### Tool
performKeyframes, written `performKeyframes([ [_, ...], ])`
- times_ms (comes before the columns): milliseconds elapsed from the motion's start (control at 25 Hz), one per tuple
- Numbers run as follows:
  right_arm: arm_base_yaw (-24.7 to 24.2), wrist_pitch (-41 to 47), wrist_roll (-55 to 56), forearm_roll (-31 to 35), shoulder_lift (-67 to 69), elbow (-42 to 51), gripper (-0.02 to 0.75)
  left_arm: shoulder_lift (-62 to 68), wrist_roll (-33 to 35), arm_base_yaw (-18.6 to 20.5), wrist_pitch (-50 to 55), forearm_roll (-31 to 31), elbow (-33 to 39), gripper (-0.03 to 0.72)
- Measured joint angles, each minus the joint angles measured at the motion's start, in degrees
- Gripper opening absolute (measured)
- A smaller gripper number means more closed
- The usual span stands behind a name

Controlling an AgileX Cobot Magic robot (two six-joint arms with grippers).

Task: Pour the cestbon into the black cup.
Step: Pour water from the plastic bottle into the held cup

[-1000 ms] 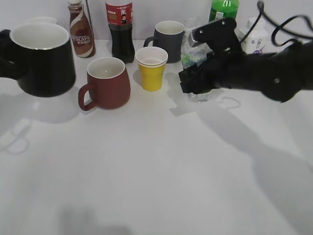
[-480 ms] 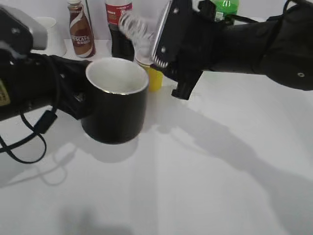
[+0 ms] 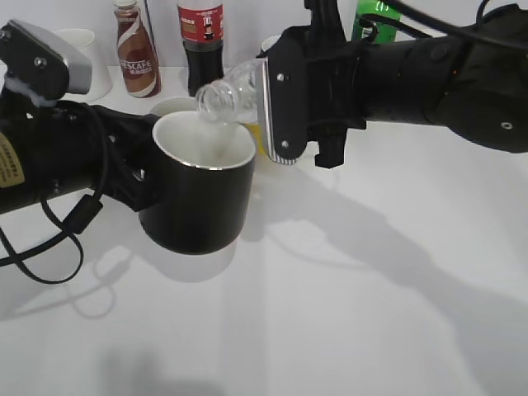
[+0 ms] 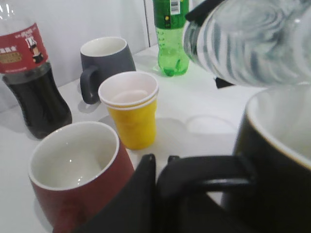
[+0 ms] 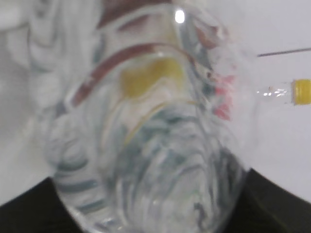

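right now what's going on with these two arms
The left tool holds the black cup by its handle, lifted off the table. The right tool grips the cestbon, tipped over with its open mouth above the cup's rim. Whether water is flowing is hard to tell. The other mugs, the yellow paper cup and bottles stand behind.

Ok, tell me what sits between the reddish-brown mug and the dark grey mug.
In the left wrist view, a yellow paper cup with a white cup nested inside stands between the reddish-brown mug and the dark grey mug.
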Motion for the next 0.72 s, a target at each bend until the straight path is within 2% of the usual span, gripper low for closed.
performKeyframes([
  [200,0.0,-0.3,-8.9,5.0,-0.1,0.0,0.460,0.0,0.0,0.0,0.2,0.2,0.0,0.034],
  [520,0.0,-7.5,-33.5,23.8,-0.1,0.0,0.460,0.0,-0.2,0.0,-0.5,0.0,0.0,0.034],
  [720,0.0,-13.1,-42.4,30.5,-0.1,0.0,0.460,0.0,-0.2,0.0,-0.5,0.0,0.0,0.034],
])
